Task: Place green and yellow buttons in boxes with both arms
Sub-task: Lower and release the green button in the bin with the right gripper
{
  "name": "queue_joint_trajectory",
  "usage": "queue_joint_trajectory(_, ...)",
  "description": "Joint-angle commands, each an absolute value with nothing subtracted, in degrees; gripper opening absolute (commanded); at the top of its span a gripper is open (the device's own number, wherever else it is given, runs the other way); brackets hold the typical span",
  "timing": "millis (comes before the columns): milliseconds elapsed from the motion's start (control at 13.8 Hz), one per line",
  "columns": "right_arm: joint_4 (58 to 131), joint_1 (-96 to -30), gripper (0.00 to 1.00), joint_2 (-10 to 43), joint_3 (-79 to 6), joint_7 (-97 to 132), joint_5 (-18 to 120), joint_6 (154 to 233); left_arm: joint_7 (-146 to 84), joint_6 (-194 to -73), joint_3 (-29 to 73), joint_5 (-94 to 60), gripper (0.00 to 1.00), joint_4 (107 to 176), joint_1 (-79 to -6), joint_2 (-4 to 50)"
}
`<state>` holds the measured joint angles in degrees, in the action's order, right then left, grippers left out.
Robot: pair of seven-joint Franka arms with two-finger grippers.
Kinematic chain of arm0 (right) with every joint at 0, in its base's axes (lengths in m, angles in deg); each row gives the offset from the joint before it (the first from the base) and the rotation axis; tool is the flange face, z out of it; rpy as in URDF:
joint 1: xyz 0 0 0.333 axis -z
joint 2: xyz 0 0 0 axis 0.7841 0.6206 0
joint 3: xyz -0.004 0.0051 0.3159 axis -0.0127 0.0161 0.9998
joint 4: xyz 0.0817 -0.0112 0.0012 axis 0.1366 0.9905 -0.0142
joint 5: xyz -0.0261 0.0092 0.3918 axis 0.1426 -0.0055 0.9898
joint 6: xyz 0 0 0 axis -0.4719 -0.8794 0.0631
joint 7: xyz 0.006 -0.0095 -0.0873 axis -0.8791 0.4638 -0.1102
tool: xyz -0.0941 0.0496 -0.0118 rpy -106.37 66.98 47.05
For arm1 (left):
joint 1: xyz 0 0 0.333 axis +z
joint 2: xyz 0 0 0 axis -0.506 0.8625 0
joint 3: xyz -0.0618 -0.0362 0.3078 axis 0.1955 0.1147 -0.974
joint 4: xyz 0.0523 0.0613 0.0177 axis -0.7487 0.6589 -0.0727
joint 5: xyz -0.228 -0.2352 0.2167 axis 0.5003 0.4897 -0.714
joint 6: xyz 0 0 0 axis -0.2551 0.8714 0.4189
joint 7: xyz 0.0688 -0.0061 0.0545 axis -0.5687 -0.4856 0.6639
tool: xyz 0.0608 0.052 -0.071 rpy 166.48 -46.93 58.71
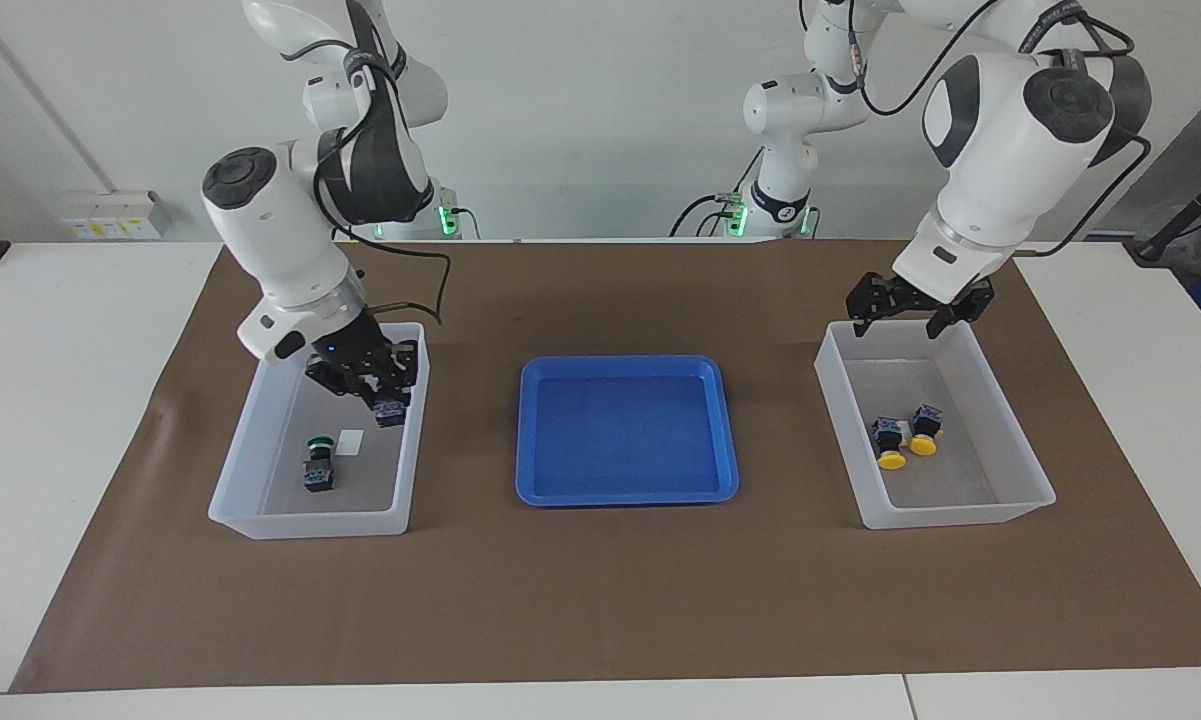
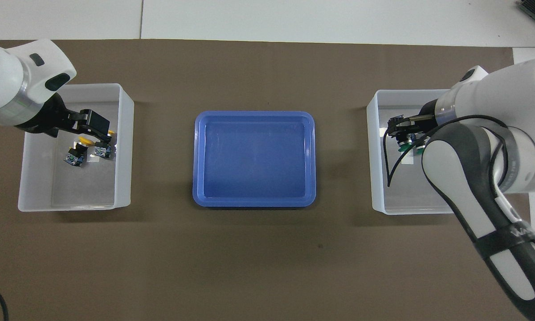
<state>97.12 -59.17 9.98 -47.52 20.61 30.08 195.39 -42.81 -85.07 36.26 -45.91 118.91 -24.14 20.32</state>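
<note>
Last green button [image 1: 391, 411] clamped in the right gripper [image 1: 388, 403], hanging over the bin [image 1: 260, 525] at the right arm's end, where the other green button [image 1: 318, 466] already lies. Left gripper [image 1: 910, 312] spread wide and empty above the bin [image 1: 1022, 505] with both yellow buttons [image 1: 903, 437]; blue tray [image 1: 530, 495] between the bins. Next, probably: lower a little, then release, clear of the button below

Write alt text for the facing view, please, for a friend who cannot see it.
The right gripper, shut on a green button, hangs over a whitish box where another green-capped button lies. A bare blue tray sits mid-table. The left gripper, open, is raised over a second box holding two yellow buttons.
</note>
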Motion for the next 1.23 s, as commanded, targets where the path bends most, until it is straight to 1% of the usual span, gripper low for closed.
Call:
queue_joint_trajectory(0,105.0,-56.2,0.0,7.8,-46.8,13.4,30.4,199.4,-42.6,-81.5,36.2,-45.3,1.0,119.7,-24.2,16.4)
queue_joint_trajectory(217,111.6,-54.8,0.0,7.9,-46.8,11.0,30.4,206.8,-42.8,-80.2,36.1,-44.6,1.0,120.2,-23.8,14.7)
queue_joint_trajectory(361,114.2,-54.9,0.0,8.2,-46.8,11.3,30.4,210.0,-42.8,-80.8,35.9,-44.0,1.0,120.7,-23.4,14.3)
queue_joint_trajectory(434,115.0,-54.9,0.02,8.6,-46.8,11.0,30.4,211.4,-42.8,-81.5,35.8,-44.0,1.0,121.4,-23.4,14.2)
queue_joint_trajectory(506,115.5,-54.6,0.21,9.2,-46.8,10.9,30.4,212.2,-42.6,-83.0,35.7,-43.9,1.0,121.9,-23.4,13.9)
queue_joint_trajectory(578,115.7,-54.4,0.59,9.5,-46.8,11.1,30.4,212.8,-42.6,-84.9,35.3,-42.8,1.0,122.9,-23.1,13.8)
queue_joint_trajectory(651,115.7,-54.4,0.88,9.5,-46.8,11.2,30.4,213.0,-42.6,-86.5,35.3,-41.8,1.0,123.9,-22.1,13.4)
queue_joint_trajectory(723,115.7,-54.4,1.0,9.6,-46.8,11.1,30.4,213.0,-42.7,-87.2,35.3,-41.2,1.0,124.7,-21.2,13.0)
queue_joint_trajectory(940,114.0,-55.2,1.0,9.1,-46.8,11.8,30.4,212.8,-43.5,-87.2,35.3,-41.1,1.0,125.1,-19.2,12.7)
queue_joint_trajectory(1157,109.8,-55.3,1.0,7.4,-46.8,14.7,30.1,210.3,-43.1,-87.6,35.4,-41.2,1.0,125.1,-19.9,12.7)
